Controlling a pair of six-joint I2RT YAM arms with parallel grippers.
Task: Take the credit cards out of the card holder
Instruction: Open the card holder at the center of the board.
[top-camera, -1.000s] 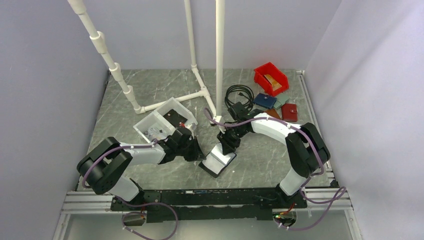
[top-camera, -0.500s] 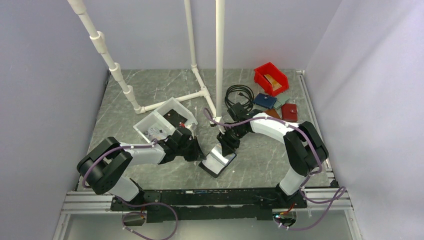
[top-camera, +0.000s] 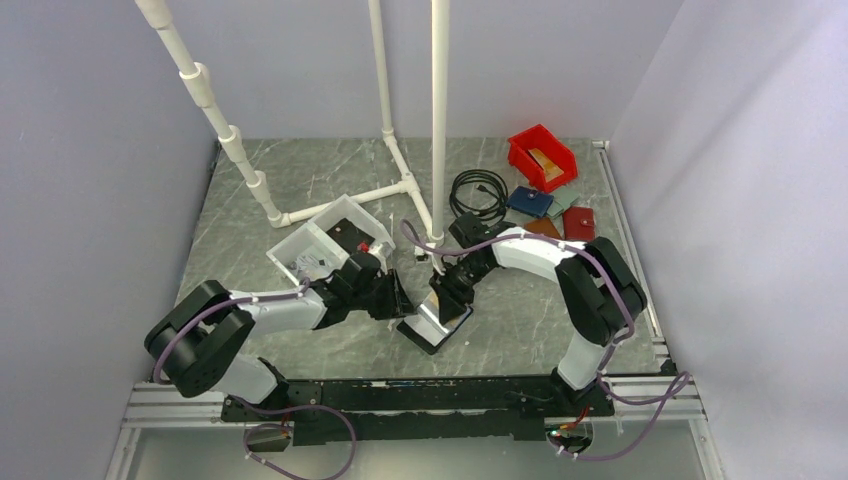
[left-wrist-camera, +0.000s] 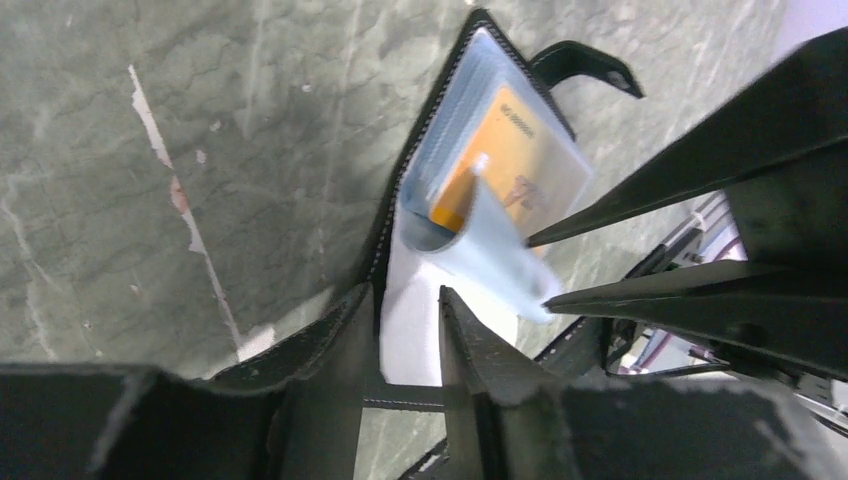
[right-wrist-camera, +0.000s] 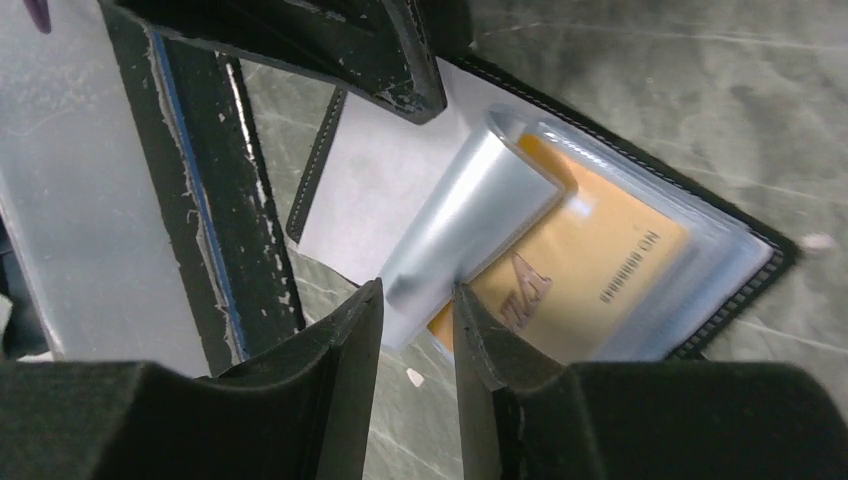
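The black card holder (top-camera: 433, 326) lies open on the table between my two arms. A gold-tan credit card (right-wrist-camera: 590, 260) sits inside its clear pocket and also shows in the left wrist view (left-wrist-camera: 515, 160). My right gripper (right-wrist-camera: 418, 288) is part open around the holder's pale grey-blue window flap (right-wrist-camera: 470, 220), which is lifted and curled. My left gripper (left-wrist-camera: 405, 292) stands open, its jaws a little apart over the holder's white inner panel (left-wrist-camera: 410, 330) and stitched edge. From above, the left gripper (top-camera: 402, 300) and right gripper (top-camera: 447, 298) nearly meet over the holder. No pale greyish card shows.
A white bin (top-camera: 320, 245) stands just behind my left arm. At the back right are a red bin (top-camera: 542, 155), several wallets (top-camera: 555, 215) and a coiled black cable (top-camera: 478, 190). White pipe posts (top-camera: 438, 120) rise behind the holder.
My left gripper's jaws have opened and it has risen slightly. My right gripper has shifted slightly left and nearer, its jaws part open around the flap.
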